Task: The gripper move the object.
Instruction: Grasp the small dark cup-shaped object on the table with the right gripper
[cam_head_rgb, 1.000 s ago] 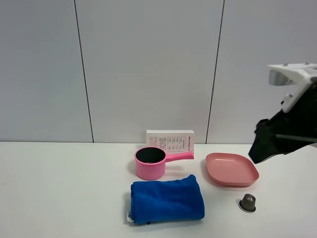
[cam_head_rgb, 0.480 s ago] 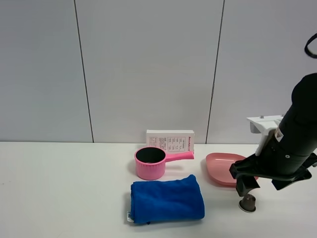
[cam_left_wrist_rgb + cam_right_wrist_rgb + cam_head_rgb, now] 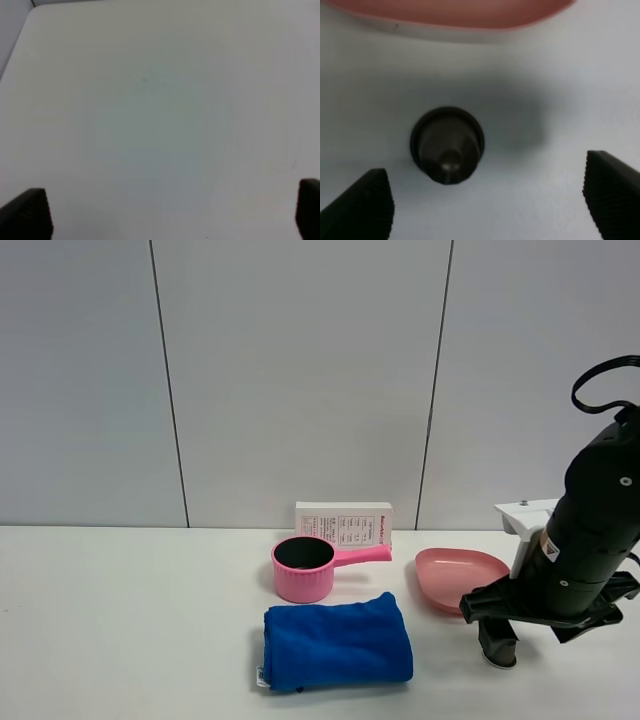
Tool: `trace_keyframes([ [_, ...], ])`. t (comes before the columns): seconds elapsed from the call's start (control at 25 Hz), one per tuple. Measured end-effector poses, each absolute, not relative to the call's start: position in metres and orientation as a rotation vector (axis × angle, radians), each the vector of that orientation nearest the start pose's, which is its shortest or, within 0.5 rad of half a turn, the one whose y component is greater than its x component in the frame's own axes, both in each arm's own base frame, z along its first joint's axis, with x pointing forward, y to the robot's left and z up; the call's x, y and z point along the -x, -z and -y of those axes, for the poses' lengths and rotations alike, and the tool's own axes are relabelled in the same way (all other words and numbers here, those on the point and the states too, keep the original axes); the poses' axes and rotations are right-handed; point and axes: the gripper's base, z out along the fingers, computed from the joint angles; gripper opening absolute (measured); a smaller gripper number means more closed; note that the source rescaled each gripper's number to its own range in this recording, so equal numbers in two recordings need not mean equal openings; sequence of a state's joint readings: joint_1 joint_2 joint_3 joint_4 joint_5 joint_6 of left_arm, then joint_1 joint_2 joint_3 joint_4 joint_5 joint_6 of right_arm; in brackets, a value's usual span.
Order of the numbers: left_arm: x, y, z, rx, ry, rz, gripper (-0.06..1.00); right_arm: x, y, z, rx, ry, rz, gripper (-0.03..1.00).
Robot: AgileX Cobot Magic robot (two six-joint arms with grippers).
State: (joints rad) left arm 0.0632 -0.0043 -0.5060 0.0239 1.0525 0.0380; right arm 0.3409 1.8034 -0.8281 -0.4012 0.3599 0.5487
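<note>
The small grey-brown coffee capsule stands on the white table just in front of the pink plate. My right gripper is open and low over it, with one dark finger on each side and not touching it. In the exterior high view the right gripper has come down at the table's right, and its finger hides most of the capsule. My left gripper is open and empty over bare table; it does not show in the exterior high view.
The pink plate lies just behind the capsule. A pink saucepan stands mid-table with a white box behind it by the wall. A folded blue cloth lies in front of the saucepan.
My right arm has come down from the upper right to the table, and its open gripper now straddles the capsule. The capsule and the other things have not moved.
</note>
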Motion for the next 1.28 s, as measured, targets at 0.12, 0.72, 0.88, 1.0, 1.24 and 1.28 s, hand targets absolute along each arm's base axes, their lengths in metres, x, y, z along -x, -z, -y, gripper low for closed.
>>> trace_keyframes([
  [0.12,0.006,-0.28,-0.002,0.027,-0.092,-2.027,1.0,-0.297,-0.124,-0.093,0.202,0.034,-2.738,0.91],
  [0.72,0.006,-0.28,-0.002,0.027,-0.092,-2.027,1.0,-0.301,-0.11,-0.097,0.168,-0.004,-2.74,0.76],
  [0.88,0.006,-0.28,-0.002,0.027,-0.092,-2.027,1.0,-0.301,-0.11,-0.097,0.162,-0.005,-2.741,0.63],
  [1.0,0.006,-0.28,-0.002,0.027,-0.092,-2.027,1.0,-0.301,-0.11,-0.097,0.161,-0.005,-2.741,0.54],
  [1.24,0.006,-0.28,-0.002,0.027,-0.092,-2.027,1.0,-0.301,-0.11,-0.096,0.172,0.0,-2.738,0.43],
  [1.28,0.006,-0.28,-0.002,0.027,-0.092,-2.027,1.0,-0.301,-0.11,-0.096,0.178,0.002,-2.737,0.41],
])
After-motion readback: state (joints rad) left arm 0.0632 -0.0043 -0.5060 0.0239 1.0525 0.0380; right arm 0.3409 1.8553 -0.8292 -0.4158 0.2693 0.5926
